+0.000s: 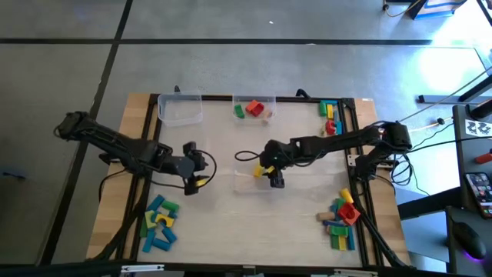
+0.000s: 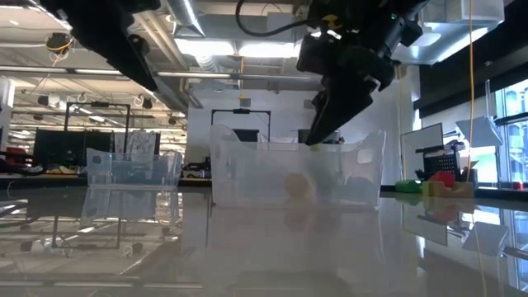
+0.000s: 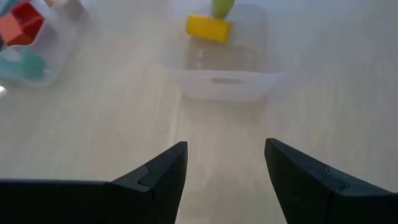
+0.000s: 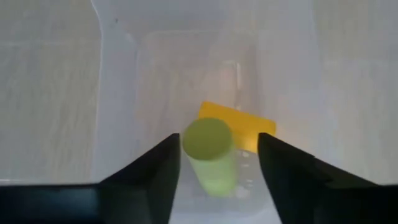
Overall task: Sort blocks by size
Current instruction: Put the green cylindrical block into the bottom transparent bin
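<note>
A clear tub [image 1: 247, 181] stands at the table's middle with a yellow block [image 4: 239, 127] on its floor. My right gripper [image 1: 274, 178] reaches down into this tub, open, and a light green cylinder block [image 4: 210, 155] stands tilted between its fingers, over the yellow block. My left gripper [image 1: 198, 171] hovers open and empty above bare table, left of the tub [image 3: 221, 81]. More blocks lie in heaps at the near left [image 1: 159, 223], near right [image 1: 342, 219] and far right [image 1: 330, 115]. My right gripper's fingers stand on either side of the green cylinder's upper end [image 4: 205, 138], slanting down from the table's right side into the tub. The cylinder sits close against one finger [image 4: 168, 162], with a plain gap to the other. Whether it touches that finger I cannot tell.
Two more clear tubs stand at the far edge: one [image 1: 179, 108] with nothing showing in it, one [image 1: 254, 108] holding red and green blocks. A raised dark rail [image 1: 355, 138] frames the table. Bare whitish tabletop lies between the arms and toward the near edge.
</note>
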Available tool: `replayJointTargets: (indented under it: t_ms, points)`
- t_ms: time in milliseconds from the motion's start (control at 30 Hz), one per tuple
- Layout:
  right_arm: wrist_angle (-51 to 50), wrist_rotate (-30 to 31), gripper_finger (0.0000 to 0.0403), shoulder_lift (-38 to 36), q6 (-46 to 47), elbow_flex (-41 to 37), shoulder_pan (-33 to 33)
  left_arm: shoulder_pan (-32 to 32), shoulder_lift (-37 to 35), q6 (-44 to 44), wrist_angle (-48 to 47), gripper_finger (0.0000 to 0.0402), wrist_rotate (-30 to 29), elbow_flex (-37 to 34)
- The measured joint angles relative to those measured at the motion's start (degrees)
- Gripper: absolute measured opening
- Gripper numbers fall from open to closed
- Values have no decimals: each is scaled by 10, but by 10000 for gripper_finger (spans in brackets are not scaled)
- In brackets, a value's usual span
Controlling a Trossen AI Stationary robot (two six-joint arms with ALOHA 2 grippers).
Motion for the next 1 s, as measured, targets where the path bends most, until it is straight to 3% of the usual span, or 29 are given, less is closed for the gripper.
replayJointTargets:
  t_ms: [200, 433, 733, 1000]
  points:
    - [-36, 5, 267, -23, 44, 45, 12, -10, 0, 8, 3, 210, 0, 0]
    - [10, 71, 269, -30, 48, 47, 85, -20, 0, -3, -8, 210, 35, 0]
    - [225, 121, 264, -27, 44, -12, 153, -74, 1, -122, -98, 210, 118, 0]
    - [379, 159, 264, -27, 44, -68, 185, -157, 35, -182, -168, 210, 125, 0]
